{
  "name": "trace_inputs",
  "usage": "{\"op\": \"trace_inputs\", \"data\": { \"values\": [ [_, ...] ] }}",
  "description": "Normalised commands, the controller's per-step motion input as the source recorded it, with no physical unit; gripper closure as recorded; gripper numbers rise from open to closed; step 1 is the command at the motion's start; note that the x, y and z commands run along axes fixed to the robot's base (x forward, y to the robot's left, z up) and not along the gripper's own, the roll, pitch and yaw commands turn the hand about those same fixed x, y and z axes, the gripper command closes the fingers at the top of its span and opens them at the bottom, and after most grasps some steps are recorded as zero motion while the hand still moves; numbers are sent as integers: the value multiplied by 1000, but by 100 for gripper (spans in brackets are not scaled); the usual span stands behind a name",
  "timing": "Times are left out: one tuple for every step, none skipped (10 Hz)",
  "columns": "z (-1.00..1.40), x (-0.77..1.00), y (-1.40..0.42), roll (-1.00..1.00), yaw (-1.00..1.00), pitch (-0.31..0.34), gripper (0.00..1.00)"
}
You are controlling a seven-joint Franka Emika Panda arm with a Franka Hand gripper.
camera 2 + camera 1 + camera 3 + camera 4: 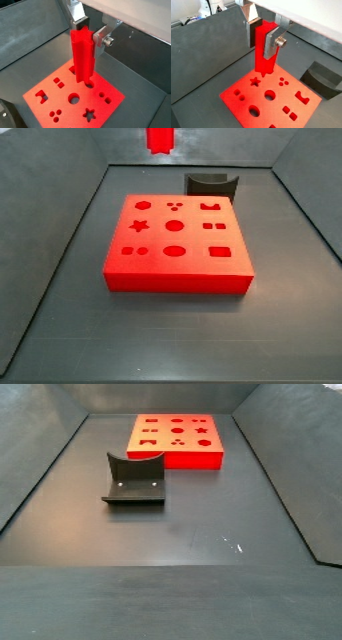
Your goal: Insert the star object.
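My gripper point(260, 49) is shut on the star object point(262, 59), a slim bright red peg hanging upright between the silver fingers. Its star-shaped section shows in a wrist view point(83, 55), where the gripper point(89, 38) holds its upper part. The peg hangs high above the big flat red block point(244, 102) with shaped holes. Its lower end appears near the star hole point(255, 81) in that view. In a side view only the peg's lower end point(160, 138) shows at the frame's upper edge, above the block point(174, 268) and its star hole point(138, 226). The gripper is out of view there.
The dark fixture point(211, 185) stands on the floor just behind the block, and also shows in a side view point(134, 481) and a wrist view point(322, 81). Grey walls point(54, 218) enclose the dark floor point(201, 534). The block point(178, 444) sits at the far end.
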Motion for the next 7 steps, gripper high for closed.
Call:
{"op": "trace_inputs", "data": {
  "values": [
    [-191, 126, 0, 0, -394, -30, 100],
    [-457, 0, 0, 0, -1000, 0, 100],
    [-477, 0, 0, 0, -1000, 0, 100],
    [-480, 0, 0, 1, -1000, 0, 100],
    [-480, 0, 0, 0, -1000, 0, 100],
    [-491, 0, 0, 0, -1000, 0, 100],
    [-314, 0, 34, 0, -1000, -70, 100]
  ]
}}
